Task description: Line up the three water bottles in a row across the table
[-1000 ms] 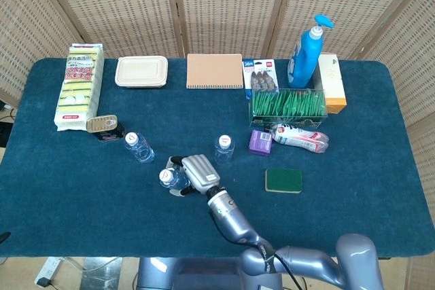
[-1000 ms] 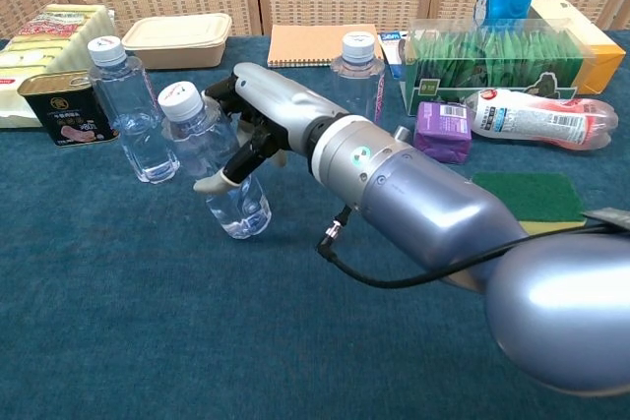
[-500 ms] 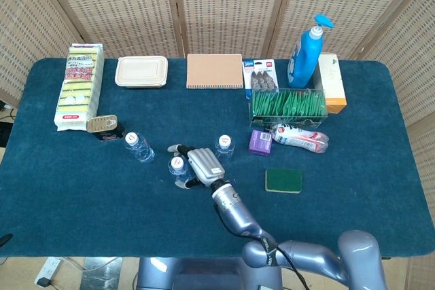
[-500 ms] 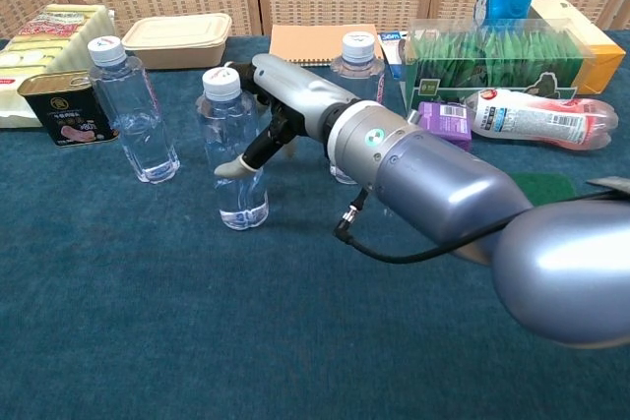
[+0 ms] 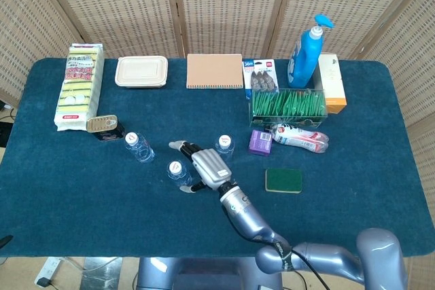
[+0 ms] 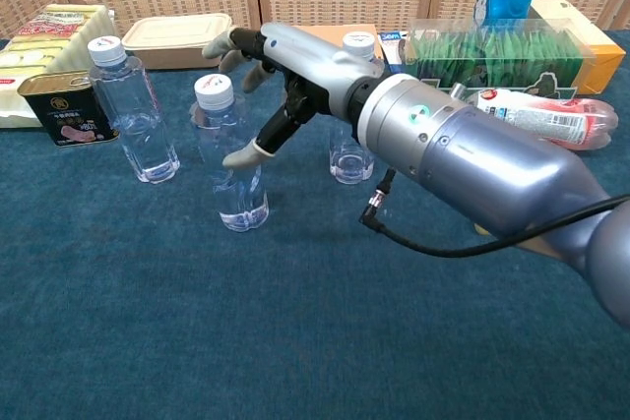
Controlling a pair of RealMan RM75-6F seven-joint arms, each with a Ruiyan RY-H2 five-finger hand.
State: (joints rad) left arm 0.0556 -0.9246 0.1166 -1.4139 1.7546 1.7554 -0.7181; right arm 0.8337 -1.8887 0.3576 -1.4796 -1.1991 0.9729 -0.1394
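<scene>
Three clear water bottles with white caps stand upright on the blue table. The left bottle (image 5: 138, 146) (image 6: 133, 110) is beside a tin can. The middle bottle (image 5: 177, 171) (image 6: 228, 159) stands just left of my right hand (image 5: 207, 166) (image 6: 295, 76). The hand's fingers are spread above and behind the cap, and its thumb lies close to the bottle's side; I cannot tell if it touches. The right bottle (image 5: 224, 146) (image 6: 351, 159) stands behind the hand, partly hidden in the chest view. My left hand is in neither view.
A tin can (image 5: 102, 124) lies left of the bottles. A purple box (image 5: 259, 142), a lying red-and-white bottle (image 5: 301, 136) and a green sponge (image 5: 283, 180) are to the right. Sponge pack (image 5: 80, 86), food box (image 5: 141, 71), notebook (image 5: 215, 70) and green packets (image 5: 288, 105) line the back.
My right hand carried the tilted middle bottle away from me, stood it upright between the other two, then spread its fingers off it.
</scene>
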